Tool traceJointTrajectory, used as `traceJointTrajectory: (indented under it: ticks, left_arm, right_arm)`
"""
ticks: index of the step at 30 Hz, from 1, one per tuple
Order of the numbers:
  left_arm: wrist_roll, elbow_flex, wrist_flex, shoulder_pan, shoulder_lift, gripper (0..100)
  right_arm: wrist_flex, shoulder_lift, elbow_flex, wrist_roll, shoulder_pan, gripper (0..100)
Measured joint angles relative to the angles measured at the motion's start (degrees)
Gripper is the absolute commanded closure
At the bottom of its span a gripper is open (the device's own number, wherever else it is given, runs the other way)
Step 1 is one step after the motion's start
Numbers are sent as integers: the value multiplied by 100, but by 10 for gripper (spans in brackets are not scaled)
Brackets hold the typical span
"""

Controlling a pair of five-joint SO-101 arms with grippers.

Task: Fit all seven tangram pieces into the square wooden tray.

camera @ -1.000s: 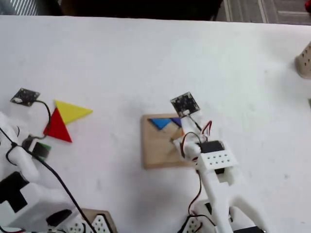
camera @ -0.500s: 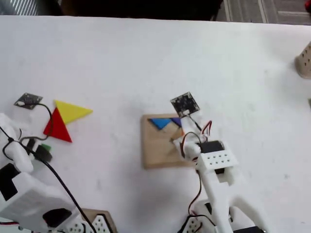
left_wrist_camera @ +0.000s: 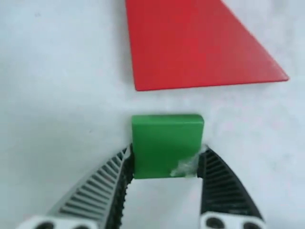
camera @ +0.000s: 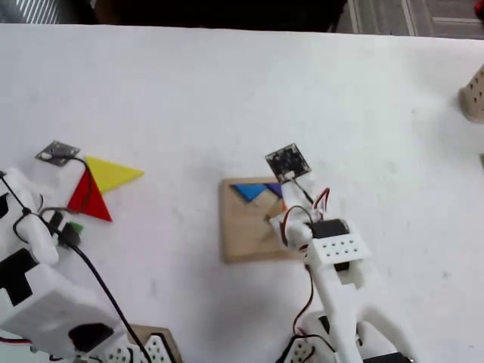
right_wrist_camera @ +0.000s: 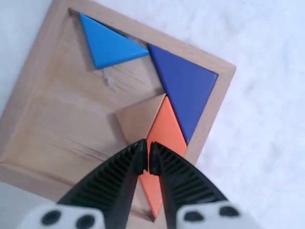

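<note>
White table (camera: 227, 91) carries everything. Left arm sits at the near-left corner, and right arm comes in from the near edge, right of the middle. Square wooden tray (camera: 240, 240) lies flat about mid-table, toward the near edge. The right arm's wrist overhangs its right side.

Red triangle (camera: 89, 200) and yellow triangle (camera: 113, 172) lie near the left edge, touching, with yellow on the far side. A black cable (camera: 85, 175) crosses over the red one. A broad stretch of table separates these two from the tray.

In the tray, a dark blue triangle (right_wrist_camera: 186, 88) is against the far-right corner. A light blue triangle (right_wrist_camera: 108, 44) is along the far rim and an orange piece (right_wrist_camera: 164, 136) along the right rim. Bare wood floor shows over the left and near part.

Green piece (left_wrist_camera: 166, 143) is on the table just beside the red triangle's near side, with a thin gap between them. Left gripper (left_wrist_camera: 164, 160) has both fingers pressed on its sides. Right gripper (right_wrist_camera: 147, 155) hangs over the orange piece with fingers drawn together, holding nothing.

Beige perforated object (camera: 473, 94) is at the right edge, well apart. Small wooden block (camera: 155, 340) is at the near edge by the left arm.
</note>
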Motion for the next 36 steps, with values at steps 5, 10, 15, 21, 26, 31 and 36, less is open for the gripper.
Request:
traceJointTrajectory:
  ticks: [5,10,15,21,26,31,36]
  left_arm:
    - [9,-396,782,26,-316,880]
    - [466,-536,1591,149,-932,879]
    - [791,-589,1952,334,-1512,871]
    - [826,-589,1969,448,-1574,715]
    - [826,-334,1169,448,-1626,703]
    - [677,457,176,448,-1626,703]
    - [527,958,-466,343,-1626,703]
  right_arm:
    - [0,0,0,0,0,979]
    - [0,0,0,0,9,979]
    - [0,0,0,0,9,979]
    - [0,0,0,0,0,979]
    - [0,0,0,0,0,979]
    - [0,0,0,0,9,979]
    - [0,0,0,0,9,979]
